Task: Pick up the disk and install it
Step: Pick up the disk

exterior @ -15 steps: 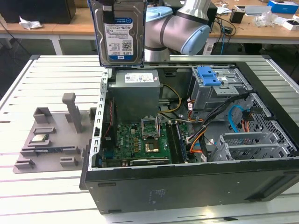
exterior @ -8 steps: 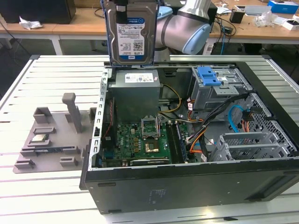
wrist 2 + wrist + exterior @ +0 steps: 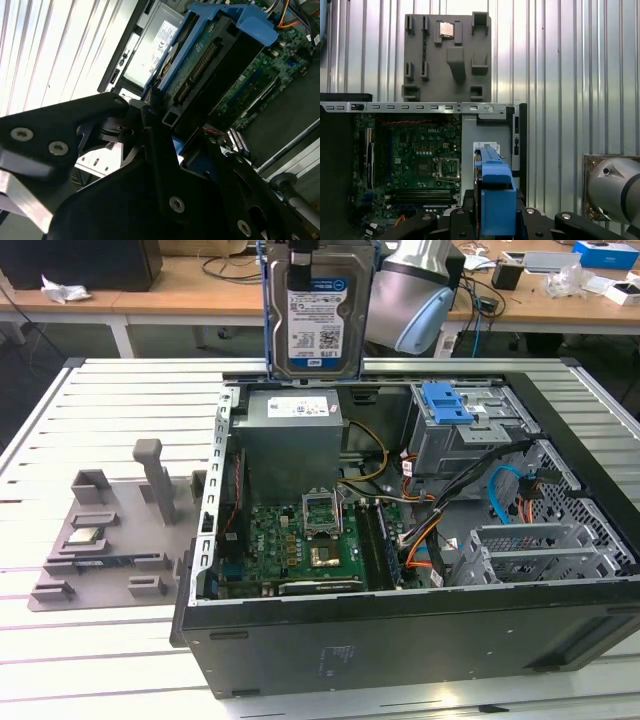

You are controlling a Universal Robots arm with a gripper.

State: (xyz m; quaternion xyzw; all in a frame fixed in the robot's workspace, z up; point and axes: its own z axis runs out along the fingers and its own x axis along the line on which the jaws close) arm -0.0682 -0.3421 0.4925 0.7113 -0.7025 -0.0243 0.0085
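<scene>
Disk: the hard drive (image 3: 318,315) is being held upright in the air with its white-and-blue label turned toward the exterior camera. It is hanging over the far side of the open computer case (image 3: 400,650), and a narrow gap is showing between its lower edge and the grey power supply (image 3: 290,435) beneath it.
Jaws: they are being pressed onto the disk's upper end, pinching it. In both wrist views black jaw parts are being seen on either side of the disk's blue rail (image 3: 496,200).
Arm: a grey-and-blue joint (image 3: 412,300) is being seen just beside the disk, on the exterior view's right.
Computer case: it is lying on its side with the panel off, taking up the half of the slatted metal bench (image 3: 120,390) on the exterior view's right and reaching the near edge.
Case interior: a green motherboard (image 3: 300,535) is being shown below the power supply. A grey drive cage (image 3: 470,435) with a bare blue bracket (image 3: 445,402) on top is sitting toward the case's far corner on the exterior view's right.
Fixture: a grey moulded tray (image 3: 110,540) is lying toward the bench edge on the exterior view's left, well apart from the disk, with a small square chip (image 3: 88,536) resting on it.
</scene>
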